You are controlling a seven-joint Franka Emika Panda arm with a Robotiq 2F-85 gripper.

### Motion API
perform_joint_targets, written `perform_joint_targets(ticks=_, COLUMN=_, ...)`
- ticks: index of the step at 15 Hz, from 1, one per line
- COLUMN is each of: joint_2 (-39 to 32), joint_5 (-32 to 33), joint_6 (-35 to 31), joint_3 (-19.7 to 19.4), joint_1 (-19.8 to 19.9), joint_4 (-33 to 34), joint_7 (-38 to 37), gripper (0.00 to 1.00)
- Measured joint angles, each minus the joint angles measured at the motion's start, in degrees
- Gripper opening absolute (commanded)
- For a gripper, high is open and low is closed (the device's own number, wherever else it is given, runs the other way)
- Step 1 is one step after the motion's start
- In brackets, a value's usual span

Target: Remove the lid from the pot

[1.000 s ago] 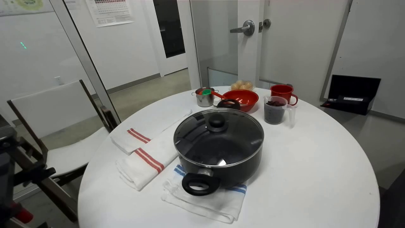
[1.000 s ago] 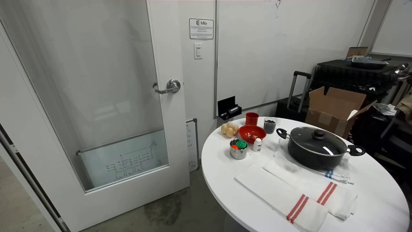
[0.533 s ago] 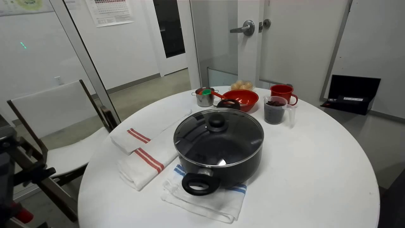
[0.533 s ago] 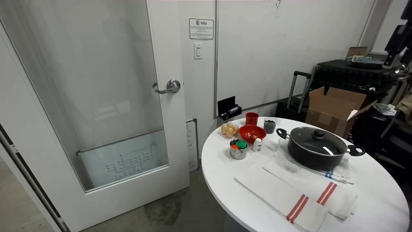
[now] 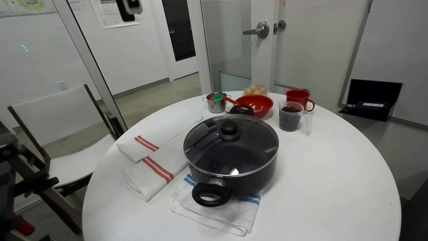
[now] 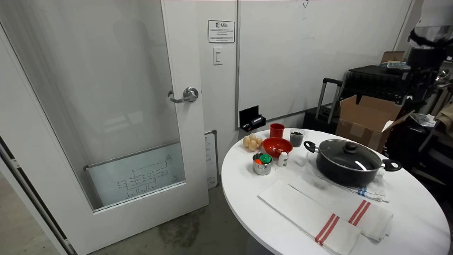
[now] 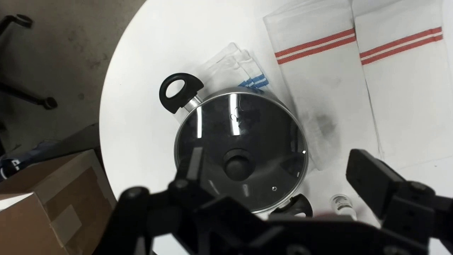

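The wide black pot (image 5: 249, 184) stands on a folded white towel with blue stripes and shows in both exterior views (image 6: 339, 173). The see-through glass lid (image 5: 210, 147) with a metal rim lies flat on the pot; it also shows in an exterior view (image 6: 332, 152) and in the wrist view (image 7: 269, 124). Its black knob (image 7: 238, 167) points up. My gripper (image 7: 276, 154) is open with nothing between its fingers. It hangs well above the table, apart from the lid. In an exterior view my gripper (image 6: 410, 101) is at the right edge; only a tip (image 5: 128, 10) shows at the top in an exterior view.
Two red-striped towels (image 5: 157, 167) lie beside the pot. A red bowl (image 6: 277, 147), red mug (image 6: 276, 130), measuring cup (image 6: 296, 139), small steel pot (image 6: 262, 166) and white bottle (image 6: 283, 159) stand behind it. A cardboard box (image 6: 368, 120) is beyond the round table (image 5: 327, 187).
My gripper has come into both exterior views. It has moved down and further inward from the upper right corner in an exterior view. The pot and lid have not moved.
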State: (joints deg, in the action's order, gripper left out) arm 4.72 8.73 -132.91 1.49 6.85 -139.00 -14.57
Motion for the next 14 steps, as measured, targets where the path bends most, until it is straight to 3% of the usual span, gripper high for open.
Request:
perform_joint_targets(ticks=6, joint_2=-12.5, joint_5=-0.4, joint_6=-4.8, joint_3=-2.7, joint_1=-0.2, joint_4=5.6, joint_7=1.2, gripper=1.0)
perform_joint_targets(ticks=14, joint_2=-27.0, joint_5=-5.1, joint_6=-5.3, joint_3=-4.7, joint_1=0.1, joint_4=17.0, joint_7=6.7, gripper=1.0)
